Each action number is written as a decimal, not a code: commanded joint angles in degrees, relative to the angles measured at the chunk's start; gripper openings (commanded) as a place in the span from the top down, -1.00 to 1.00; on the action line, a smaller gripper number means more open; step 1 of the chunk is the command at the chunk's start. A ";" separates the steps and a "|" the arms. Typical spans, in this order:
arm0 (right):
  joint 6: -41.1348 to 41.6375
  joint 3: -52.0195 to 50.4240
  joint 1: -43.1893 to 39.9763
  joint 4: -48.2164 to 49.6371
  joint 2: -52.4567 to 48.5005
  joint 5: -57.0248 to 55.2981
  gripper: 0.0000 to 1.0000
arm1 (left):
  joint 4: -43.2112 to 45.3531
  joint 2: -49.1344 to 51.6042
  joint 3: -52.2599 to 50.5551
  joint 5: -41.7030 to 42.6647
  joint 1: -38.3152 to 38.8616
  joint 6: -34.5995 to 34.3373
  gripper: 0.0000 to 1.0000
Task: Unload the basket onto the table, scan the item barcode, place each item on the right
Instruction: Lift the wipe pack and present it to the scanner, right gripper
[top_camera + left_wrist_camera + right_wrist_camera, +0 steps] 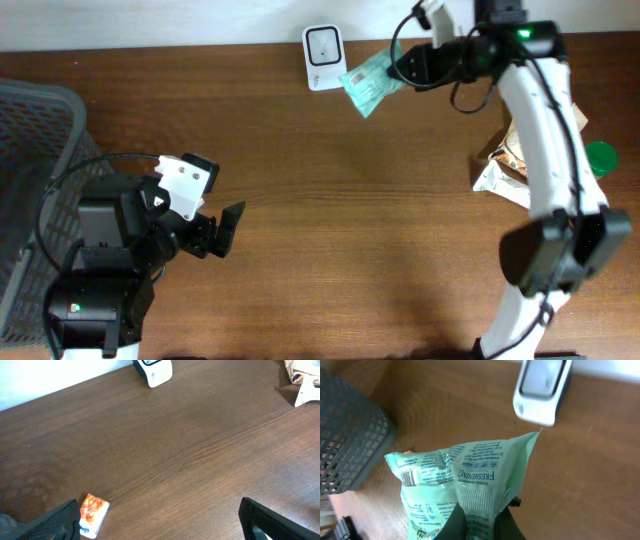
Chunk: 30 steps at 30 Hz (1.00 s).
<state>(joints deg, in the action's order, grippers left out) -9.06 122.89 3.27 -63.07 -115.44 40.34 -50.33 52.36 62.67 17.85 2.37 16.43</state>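
Observation:
My right gripper [402, 68] is shut on a pale green printed packet [370, 83] and holds it above the table's far edge, just right of the white scanner [323, 57]. From the right wrist, the packet [455, 477] fills the foreground, pinched between my fingers [482, 516]. Its barcode [409, 477] shows on the left side. The scanner [542, 390] lies beyond the packet's tip. At the near left, my left gripper [215, 235] stands wide open over bare wood, nothing between its fingers [159, 512].
A grey mesh basket [40, 130] stands at the left edge. A small orange tissue pack [93, 514] lies by my left finger. Crumpled snack packets [500, 165] and a green round lid [600, 158] sit at the right, beside my right arm.

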 commanded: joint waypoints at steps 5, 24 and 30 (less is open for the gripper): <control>16.76 0.85 1.29 0.94 11.23 -13.44 0.91 | 0.04 -0.17 -0.07 0.83 -0.26 -0.76 -0.98; 21.59 0.79 3.48 1.97 11.21 -11.34 0.91 | 0.04 -0.17 -0.07 0.83 -0.26 -0.76 -0.98; 26.10 0.76 11.30 4.33 8.13 -52.19 0.92 | 0.04 -0.17 -0.07 0.83 -0.26 -0.76 -0.98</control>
<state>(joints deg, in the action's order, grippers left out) 14.06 123.00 8.80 -60.71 -105.21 18.11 -50.35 52.36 62.67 17.87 2.37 16.43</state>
